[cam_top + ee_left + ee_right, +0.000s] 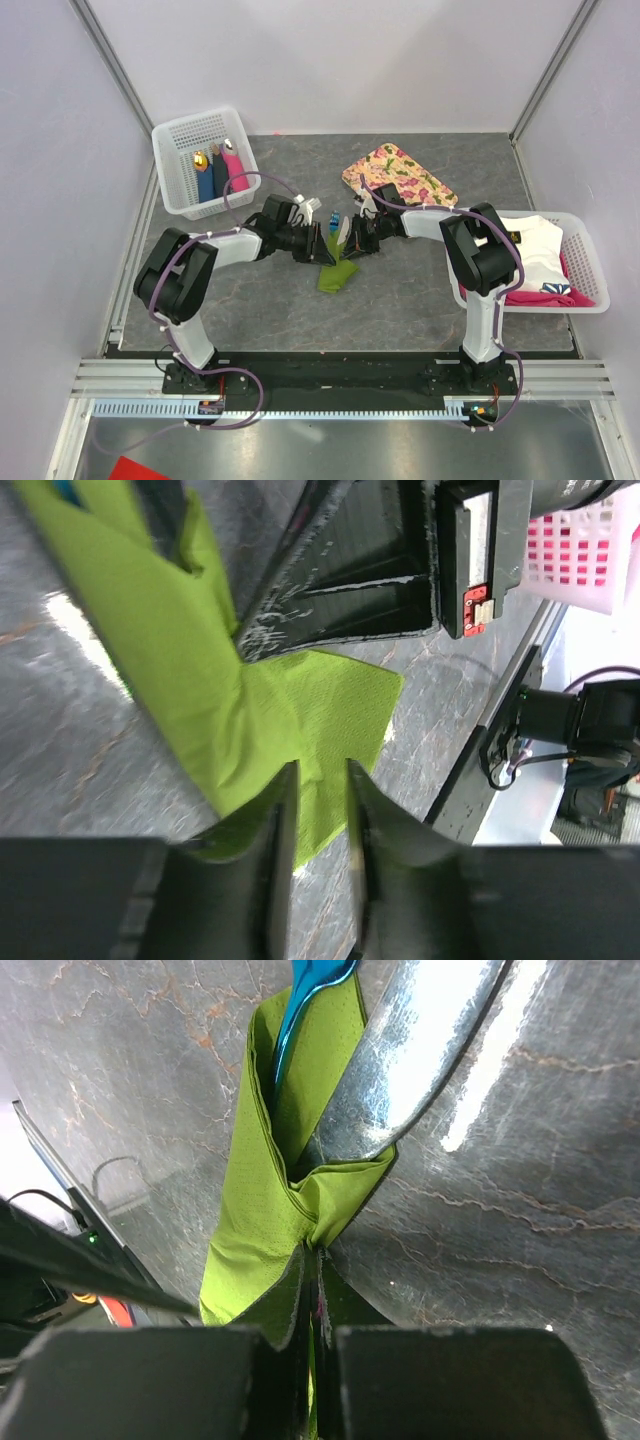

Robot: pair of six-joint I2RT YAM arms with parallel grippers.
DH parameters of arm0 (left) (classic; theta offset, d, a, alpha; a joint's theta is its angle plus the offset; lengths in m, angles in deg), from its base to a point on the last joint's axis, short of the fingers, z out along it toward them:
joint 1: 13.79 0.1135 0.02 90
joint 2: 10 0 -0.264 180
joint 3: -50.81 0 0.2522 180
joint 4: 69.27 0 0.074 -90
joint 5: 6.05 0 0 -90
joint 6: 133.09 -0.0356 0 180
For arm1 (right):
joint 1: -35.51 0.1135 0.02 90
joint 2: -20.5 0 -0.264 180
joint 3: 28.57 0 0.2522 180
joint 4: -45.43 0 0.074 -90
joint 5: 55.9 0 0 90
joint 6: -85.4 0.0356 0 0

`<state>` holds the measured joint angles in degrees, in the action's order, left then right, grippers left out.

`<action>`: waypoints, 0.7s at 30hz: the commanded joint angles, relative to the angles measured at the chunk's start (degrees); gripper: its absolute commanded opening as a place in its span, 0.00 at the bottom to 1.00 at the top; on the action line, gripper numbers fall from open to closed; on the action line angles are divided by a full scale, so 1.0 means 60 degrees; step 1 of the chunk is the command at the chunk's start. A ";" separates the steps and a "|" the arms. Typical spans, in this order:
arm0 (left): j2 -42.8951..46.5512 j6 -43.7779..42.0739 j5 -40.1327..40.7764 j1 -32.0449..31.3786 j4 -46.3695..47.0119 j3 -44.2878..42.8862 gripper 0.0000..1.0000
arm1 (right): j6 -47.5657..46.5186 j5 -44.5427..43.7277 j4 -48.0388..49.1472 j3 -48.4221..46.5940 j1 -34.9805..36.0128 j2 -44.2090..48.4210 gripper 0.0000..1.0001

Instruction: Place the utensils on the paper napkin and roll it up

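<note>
The paper napkin lies in the middle of the worktop between the arms, loosely folded around the blue utensil and the silver utensil. The right jaws are pinched shut on the fold's edge; the left jaws stand narrowly parted over a loose corner, clamping nothing. A one-sided pull could tear the thin paper or spill the cutlery from the open fold.

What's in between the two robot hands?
The green paper napkin, folded around the blue and silvery utensils, lies between the left gripper and the right gripper. The top view shows it.
</note>
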<state>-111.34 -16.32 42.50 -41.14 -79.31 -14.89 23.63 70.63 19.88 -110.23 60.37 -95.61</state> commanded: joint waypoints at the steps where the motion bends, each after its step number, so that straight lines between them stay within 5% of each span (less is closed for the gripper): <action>1: -0.0292 -0.0052 -0.0151 -0.0421 0.0067 -0.0410 0.26 | -0.0164 -0.0625 -0.0305 0.0389 0.0046 -0.0364 0.00; 5: -0.0483 0.0168 -0.0517 -0.0509 0.0198 -0.0103 0.15 | -0.0135 -0.0713 -0.0305 0.0432 0.0017 -0.0350 0.00; 19: -0.1610 0.0608 -0.0577 -0.0509 0.0448 0.0747 0.06 | -0.0164 -0.0538 -0.0203 0.0360 -0.0071 -0.0132 0.00; 21: -0.1771 0.0637 -0.0431 -0.0495 0.0375 0.0762 0.05 | -0.0149 -0.0406 -0.0217 0.0272 -0.0130 0.0204 0.12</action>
<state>-118.58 -13.15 36.82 -43.87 -75.59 -11.00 24.57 71.68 21.24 -109.53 60.03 -95.66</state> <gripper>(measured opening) 0.059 0.019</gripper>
